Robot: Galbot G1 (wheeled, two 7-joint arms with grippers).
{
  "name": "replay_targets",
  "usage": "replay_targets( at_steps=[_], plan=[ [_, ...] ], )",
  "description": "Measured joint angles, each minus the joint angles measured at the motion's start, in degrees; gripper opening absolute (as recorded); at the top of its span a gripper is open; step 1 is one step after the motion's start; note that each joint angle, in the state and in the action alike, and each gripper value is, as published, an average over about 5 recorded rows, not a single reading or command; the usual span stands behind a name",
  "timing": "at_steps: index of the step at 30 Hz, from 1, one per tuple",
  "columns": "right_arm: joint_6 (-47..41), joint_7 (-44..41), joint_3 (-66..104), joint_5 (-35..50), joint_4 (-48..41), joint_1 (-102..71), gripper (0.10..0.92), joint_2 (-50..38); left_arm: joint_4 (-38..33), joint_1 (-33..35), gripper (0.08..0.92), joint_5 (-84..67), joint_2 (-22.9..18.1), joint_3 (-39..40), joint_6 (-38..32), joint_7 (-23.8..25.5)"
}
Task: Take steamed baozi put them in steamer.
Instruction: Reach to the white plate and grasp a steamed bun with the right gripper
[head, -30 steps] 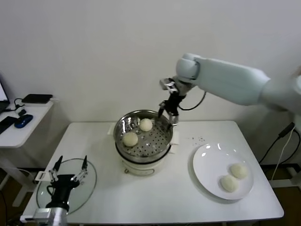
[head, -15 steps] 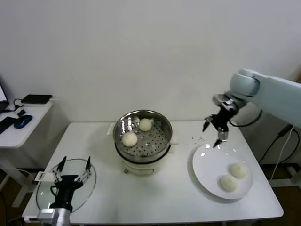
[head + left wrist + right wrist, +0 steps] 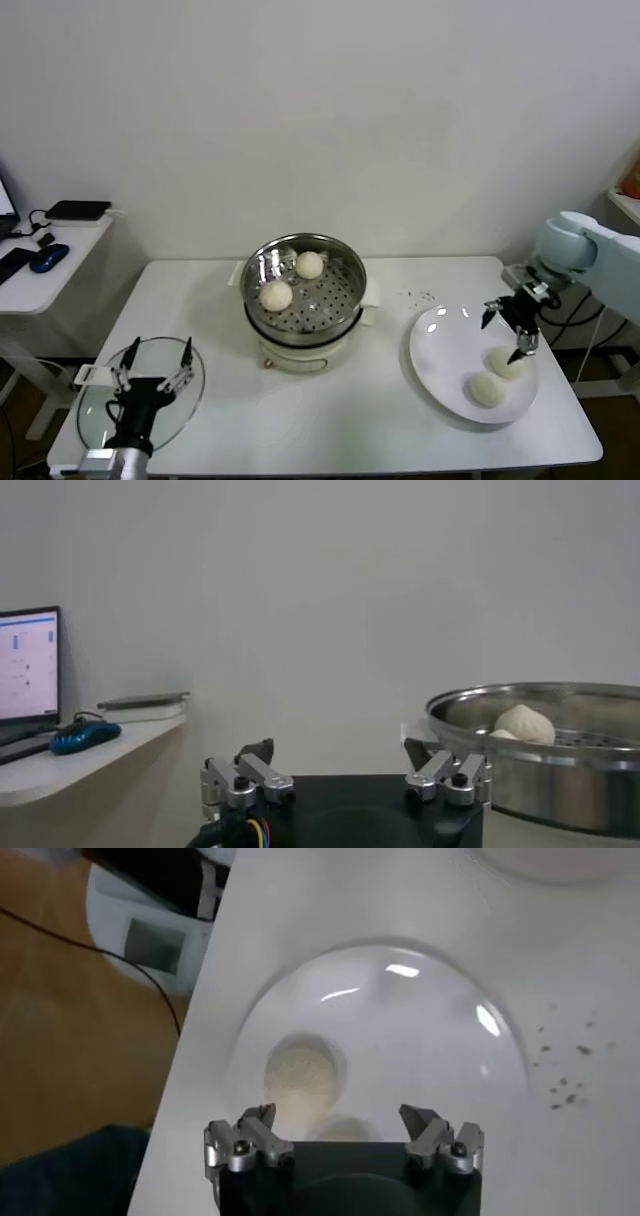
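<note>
My right gripper [image 3: 511, 328] hangs spread and empty over the plate [image 3: 440, 350], one baozi [image 3: 506, 362] just beneath it. If I drop off-centre, a finger could nudge that bun into its neighbour [image 3: 487, 389] or squash the soft dough. The left gripper [image 3: 152, 366] waits, spread, over the glass lid [image 3: 190, 400].

right arm: a smooth, round, pale blue-grey shell, fat like a tube, with a black cable beside it.
right gripper [image 3: 510, 331]: a black body with two thin black fingers; up close the finger mounts are silver metal blocks with small dark screws [image 3: 452, 1147].
left gripper [image 3: 151, 368]: a black body, two thin dark fingers, silver metal mounts.
left wrist: a grey metal block under the black body; small red, yellow and blue wires [image 3: 256, 832] show by the mount.
</note>
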Motion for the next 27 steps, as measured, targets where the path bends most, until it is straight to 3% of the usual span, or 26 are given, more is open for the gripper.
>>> replay_targets(
  at_steps=[27],
  plan=[
    [1.8,4.6,9.9,-9.1,-2.8,-16.0,0.823,3.3,1.4,-0.1,0.823,-0.1,0.3,-0.5,0.0,0.0]
  ],
)
